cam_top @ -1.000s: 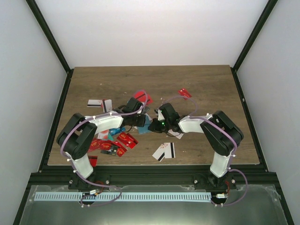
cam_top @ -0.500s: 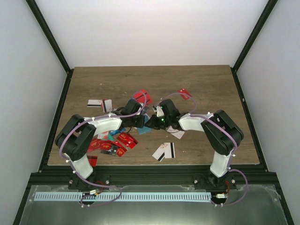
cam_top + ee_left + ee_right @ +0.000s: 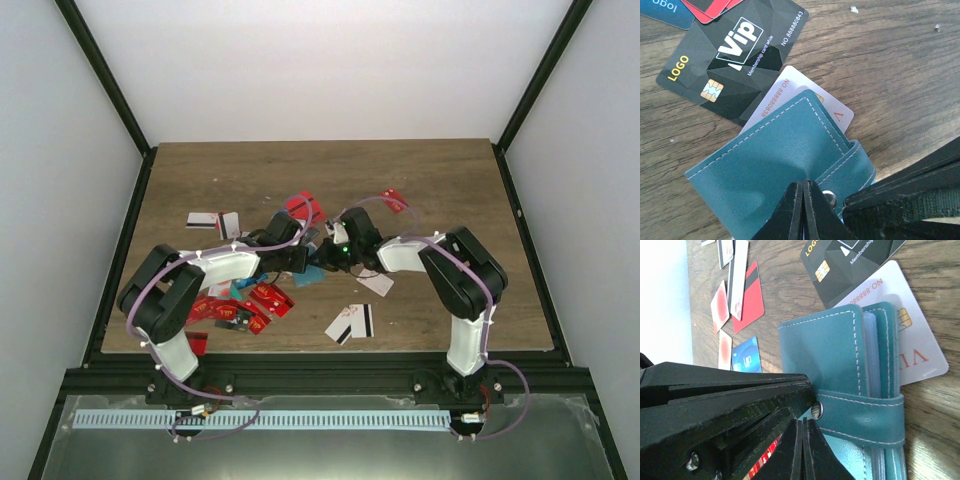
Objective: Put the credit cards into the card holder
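The card holder (image 3: 765, 165) is a teal wallet lying folded on the wood, its strap (image 3: 860, 420) wrapped round it and a metal snap showing. My left gripper (image 3: 803, 189) is shut, its tips resting on the cover beside the snap. The right gripper (image 3: 802, 426) is also shut, its tips against the strap by the snap. Both meet over the holder (image 3: 308, 272) at mid-table. A white credit card (image 3: 790, 87) lies partly under the holder, with a black VIP card (image 3: 735, 55) beside it. Nothing shows between either pair of jaws.
Red cards (image 3: 240, 305) are heaped near the left arm, with one more (image 3: 303, 207) behind the grippers and another (image 3: 394, 198) at the back right. Striped white cards lie at the left (image 3: 205, 220) and at the front (image 3: 350, 322). A blue card (image 3: 745, 355) lies left of the holder.
The right arm has swung its wrist back and left, closer to the left gripper. The left gripper stayed in place. Both grippers stay shut.
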`<state>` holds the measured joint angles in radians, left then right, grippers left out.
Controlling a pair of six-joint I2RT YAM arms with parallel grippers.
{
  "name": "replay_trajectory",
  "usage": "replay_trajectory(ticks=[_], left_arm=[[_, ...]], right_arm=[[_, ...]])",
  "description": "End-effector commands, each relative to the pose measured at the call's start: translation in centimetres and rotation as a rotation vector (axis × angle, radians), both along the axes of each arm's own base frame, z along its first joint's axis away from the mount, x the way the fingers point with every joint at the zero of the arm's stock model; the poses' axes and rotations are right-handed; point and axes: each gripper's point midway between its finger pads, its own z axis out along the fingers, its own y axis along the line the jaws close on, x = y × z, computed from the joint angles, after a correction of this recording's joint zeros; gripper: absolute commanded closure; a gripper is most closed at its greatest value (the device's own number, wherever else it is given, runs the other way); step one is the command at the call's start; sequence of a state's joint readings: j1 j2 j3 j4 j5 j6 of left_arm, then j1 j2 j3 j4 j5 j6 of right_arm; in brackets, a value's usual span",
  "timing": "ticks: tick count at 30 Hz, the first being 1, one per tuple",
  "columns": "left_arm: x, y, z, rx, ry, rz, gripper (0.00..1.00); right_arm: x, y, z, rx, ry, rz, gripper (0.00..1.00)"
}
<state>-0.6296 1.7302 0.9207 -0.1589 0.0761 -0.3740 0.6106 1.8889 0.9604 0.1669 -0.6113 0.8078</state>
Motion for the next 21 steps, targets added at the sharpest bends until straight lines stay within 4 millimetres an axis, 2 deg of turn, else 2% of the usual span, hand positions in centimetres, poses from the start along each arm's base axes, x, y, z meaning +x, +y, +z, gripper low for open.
replay_trajectory(ticks=[1, 9, 13, 21], left_arm=[[-1.4, 1.0, -1.1, 0.035, 0.049, -0.002, 0.96], [-1.4, 0.9, -1.2, 0.036, 0.051, -0.007, 0.96], [-1.4, 0.9, -1.2, 0.034, 0.051, -0.007, 0.96], [-1.7, 0.9, -1.7, 0.032, 0.059, -0.01, 0.96]], right_arm=[[1.6, 0.6, 1.1, 0.033, -0.02, -0.018, 0.99], [2.3, 0.8, 0.8, 0.033, -0.016, -0.022, 0.99], [2.2, 0.7, -0.4, 0.018, 0.006, -0.026, 0.99], [-0.5, -0.9, -3.6, -0.021, 0.089, -0.039, 0.99]])
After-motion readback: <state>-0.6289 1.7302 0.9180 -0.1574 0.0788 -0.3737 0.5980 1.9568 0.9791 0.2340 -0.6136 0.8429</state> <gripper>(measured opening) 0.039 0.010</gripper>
